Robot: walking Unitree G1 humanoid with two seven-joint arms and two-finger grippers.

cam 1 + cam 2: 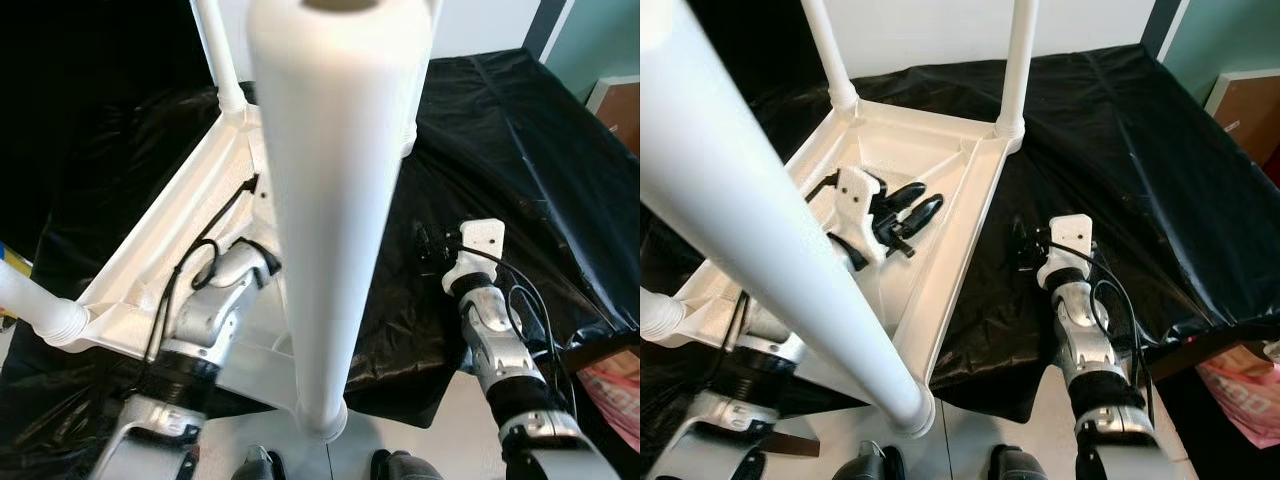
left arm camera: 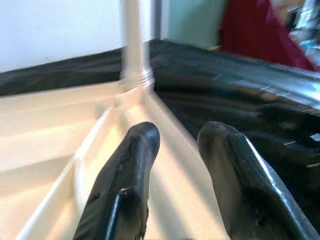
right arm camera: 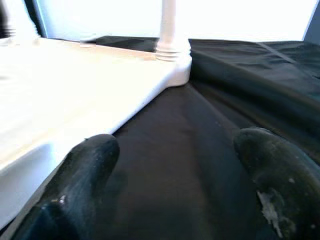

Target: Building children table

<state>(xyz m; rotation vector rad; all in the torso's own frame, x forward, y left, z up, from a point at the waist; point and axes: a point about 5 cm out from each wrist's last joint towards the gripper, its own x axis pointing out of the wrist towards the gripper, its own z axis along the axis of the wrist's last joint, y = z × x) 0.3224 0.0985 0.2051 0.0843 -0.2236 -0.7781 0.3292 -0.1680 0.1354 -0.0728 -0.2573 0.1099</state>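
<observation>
A white children's table lies upside down on a black sheet; its underside rim (image 1: 975,205) faces up. Its legs stand upward: the near leg (image 1: 330,200) rises close to my head, and two far legs (image 1: 1018,60) (image 1: 828,55) stand at the back corners. My left gripper (image 1: 918,200) is inside the hollow underside, open, with nothing between its fingers (image 2: 125,170). It points toward the far right leg joint (image 2: 136,80). My right gripper (image 1: 1025,248) hovers low over the sheet just right of the table's edge (image 3: 100,95), open and empty.
The black plastic sheet (image 1: 1120,150) covers the whole work surface and hangs over its near edge. A brown box (image 1: 1248,105) stands at the far right and a pink bag (image 1: 1240,385) lies on the floor at the lower right. A fourth leg (image 1: 655,315) pokes out left.
</observation>
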